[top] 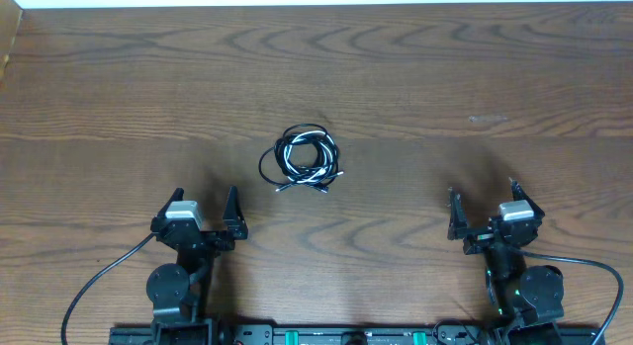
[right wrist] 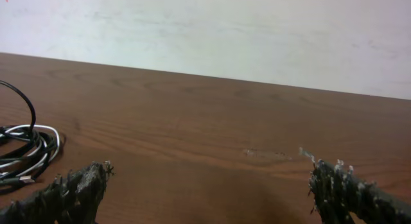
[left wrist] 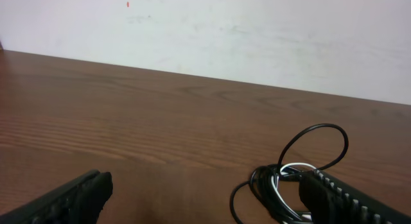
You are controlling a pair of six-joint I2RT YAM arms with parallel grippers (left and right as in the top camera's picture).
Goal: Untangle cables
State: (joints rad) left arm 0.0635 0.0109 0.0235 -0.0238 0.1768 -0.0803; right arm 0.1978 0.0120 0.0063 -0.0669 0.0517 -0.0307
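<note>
While both arms sit at the near edge, the cables (top: 302, 159) lie coiled mid-table, apart from both.
I read the left gripper (top: 206, 201) and right gripper (top: 485, 205) as spread wide, holding nothing. The left wrist view hides part of the black-and-white coil behind one finger (left wrist: 340, 195); the right wrist view cuts it off at the frame edge. How the strands cross, I cannot resolve.

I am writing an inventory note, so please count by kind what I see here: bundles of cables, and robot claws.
Bundle of cables: 1, black and white cords coiled together
Claws: 2, the left claw and the right claw, both open
Total: 3
</note>
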